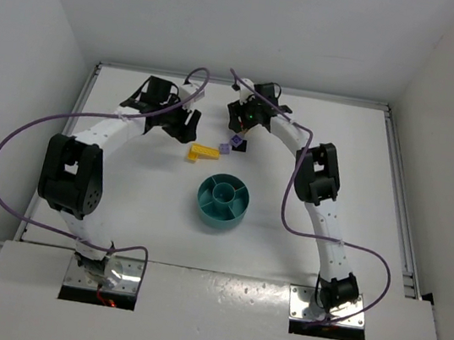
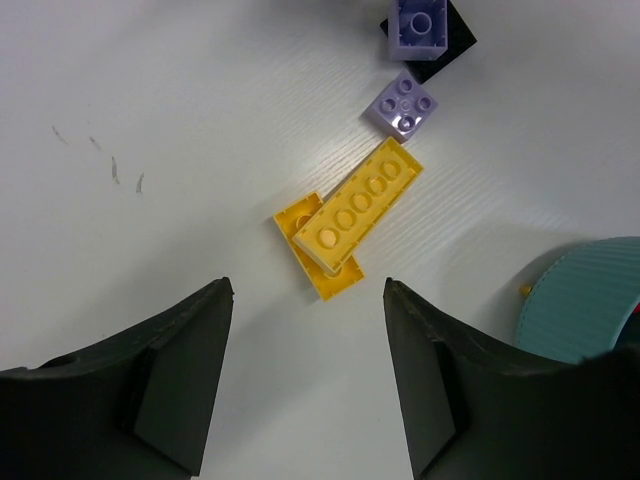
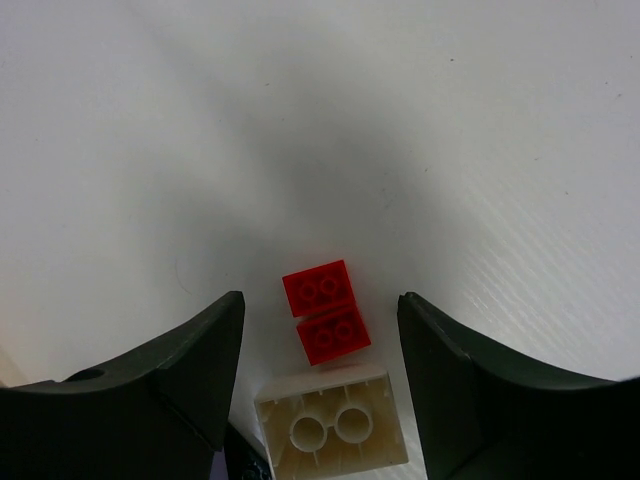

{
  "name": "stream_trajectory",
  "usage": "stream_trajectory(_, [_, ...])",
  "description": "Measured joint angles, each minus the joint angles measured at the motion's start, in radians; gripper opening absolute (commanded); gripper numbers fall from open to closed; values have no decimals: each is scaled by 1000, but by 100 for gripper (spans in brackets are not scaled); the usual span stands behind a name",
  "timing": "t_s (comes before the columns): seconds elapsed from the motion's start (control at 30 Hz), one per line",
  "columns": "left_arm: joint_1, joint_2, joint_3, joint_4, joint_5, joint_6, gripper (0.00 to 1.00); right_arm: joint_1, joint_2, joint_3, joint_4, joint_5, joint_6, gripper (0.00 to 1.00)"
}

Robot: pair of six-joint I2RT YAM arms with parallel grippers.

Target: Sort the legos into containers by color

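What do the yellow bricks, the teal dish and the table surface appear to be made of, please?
Yellow bricks: apparently moulded plastic, smooth with a slight sheen, crisp edges and hollow round sockets on the upturned underside. Teal dish: probably plastic too, matte, its outer wall finely ribbed. Table: white with a faint wood-like grain and some small scuffs, perhaps painted or laminated board; the pictures cannot settle which.

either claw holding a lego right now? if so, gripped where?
No. Left claw is open above the yellow bricks; right claw is open over the red bricks and beige brick. Neither touches anything.
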Motion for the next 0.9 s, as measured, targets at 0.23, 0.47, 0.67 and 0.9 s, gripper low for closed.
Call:
stream_trajectory(0.23, [5,0,0,0,0,-4,68,-4,-3,-19,20,-2,-14,55])
stream_trajectory(0.47, [5,0,0,0,7,-4,68,-10,-29,-69,39,-3,-45,49])
stream_trajectory(0.67, [5,0,0,0,8,-3,68,-11,-55,-110,36,-3,-67,36])
stream_trajectory(0.9, [5,0,0,1,9,-3,68,-14,-95,-163,11,-11,-78,16])
